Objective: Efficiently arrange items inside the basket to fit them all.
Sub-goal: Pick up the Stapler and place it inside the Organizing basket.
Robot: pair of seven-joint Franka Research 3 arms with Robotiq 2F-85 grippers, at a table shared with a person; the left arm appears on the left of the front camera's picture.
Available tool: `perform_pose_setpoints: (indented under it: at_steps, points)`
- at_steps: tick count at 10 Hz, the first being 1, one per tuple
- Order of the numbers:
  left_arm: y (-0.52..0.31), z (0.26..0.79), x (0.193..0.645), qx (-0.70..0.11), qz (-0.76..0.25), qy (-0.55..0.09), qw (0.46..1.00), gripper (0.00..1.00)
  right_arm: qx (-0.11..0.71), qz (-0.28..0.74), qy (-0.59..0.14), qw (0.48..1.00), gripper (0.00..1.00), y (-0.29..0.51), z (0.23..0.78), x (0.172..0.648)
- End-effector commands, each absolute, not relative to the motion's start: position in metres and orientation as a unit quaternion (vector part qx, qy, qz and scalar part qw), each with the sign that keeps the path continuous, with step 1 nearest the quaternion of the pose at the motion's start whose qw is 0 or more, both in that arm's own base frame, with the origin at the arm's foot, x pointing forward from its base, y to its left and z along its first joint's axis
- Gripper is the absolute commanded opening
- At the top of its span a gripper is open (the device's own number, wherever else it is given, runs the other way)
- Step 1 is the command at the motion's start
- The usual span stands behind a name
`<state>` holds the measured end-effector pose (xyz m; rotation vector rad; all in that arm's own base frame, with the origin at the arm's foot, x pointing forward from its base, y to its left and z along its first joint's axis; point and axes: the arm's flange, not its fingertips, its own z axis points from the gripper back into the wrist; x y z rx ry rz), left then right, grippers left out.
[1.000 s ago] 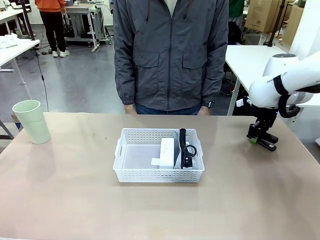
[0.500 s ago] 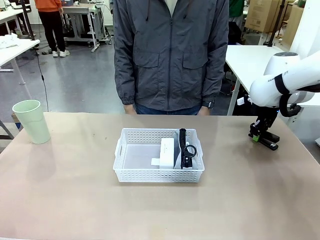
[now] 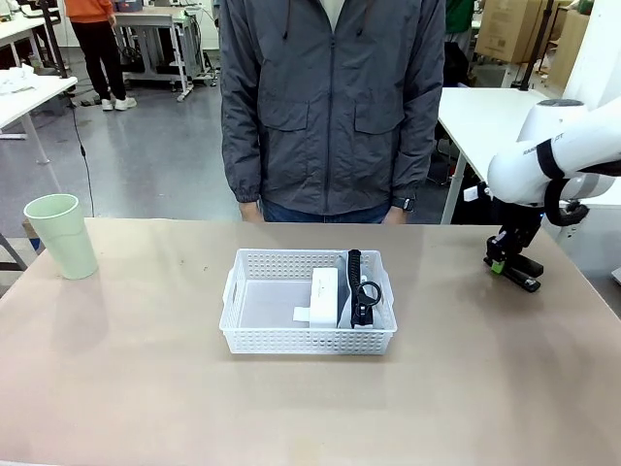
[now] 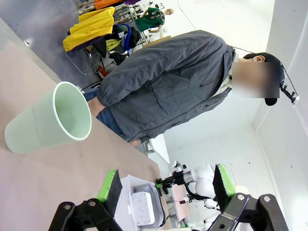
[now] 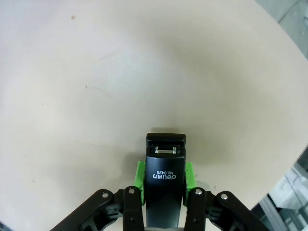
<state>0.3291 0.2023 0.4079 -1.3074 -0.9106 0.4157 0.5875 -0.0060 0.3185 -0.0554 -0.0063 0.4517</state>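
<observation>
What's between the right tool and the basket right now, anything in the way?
Nothing: in the front view, the table is bare between the right tool, shut on the small black stapler, and the basket.

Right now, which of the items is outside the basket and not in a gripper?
The pale green cup, upright at the left end of the table. The small black stapler is out too, but the right gripper clamps it.

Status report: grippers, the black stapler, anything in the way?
Right gripper shut on black stapler, table's right side. Left gripper open, empty. Basket holds white box and pouch; cup outside, left. Nothing between stapler and basket.
</observation>
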Motion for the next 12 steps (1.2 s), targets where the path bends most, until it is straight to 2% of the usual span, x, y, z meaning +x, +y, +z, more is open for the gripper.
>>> perform_pose_setpoints:
  at_steps: [1, 4, 6, 7, 8, 9, 12]
  points:
    - [0.202, 0.408, 0.328, -0.585, 0.179, -0.413, 0.674, 1.0, -0.007, 0.121, -0.018, 0.992, 0.0, -0.003, 0.362, 0.559]
    - [0.202, 0.408, 0.328, -0.585, 0.179, -0.413, 0.674, 1.0, 0.032, -0.071, 0.108, 0.991, 0.0, 0.01, 0.412, 0.529]
    - [0.202, 0.408, 0.328, -0.585, 0.179, -0.413, 0.674, 1.0, 0.102, -0.147, 0.147, 0.973, 0.0, 0.02, 0.429, 0.51]
    - [0.202, 0.408, 0.328, -0.585, 0.179, -0.413, 0.674, 1.0, 0.12, -0.165, 0.124, 0.971, 0.0, 0.02, 0.43, 0.505]
    - [0.202, 0.408, 0.328, -0.585, 0.179, -0.413, 0.674, 1.0, 0.102, -0.194, 0.149, 0.964, 0.0, 0.014, 0.426, 0.508]
    - [0.202, 0.408, 0.328, -0.585, 0.179, -0.413, 0.674, 1.0, 0.081, -0.127, 0.156, 0.976, 0.0, 0.018, 0.427, 0.503]
    - [0.202, 0.408, 0.328, -0.585, 0.179, -0.413, 0.674, 1.0, 0.081, -0.127, 0.156, 0.976, 0.0, 0.018, 0.427, 0.503]
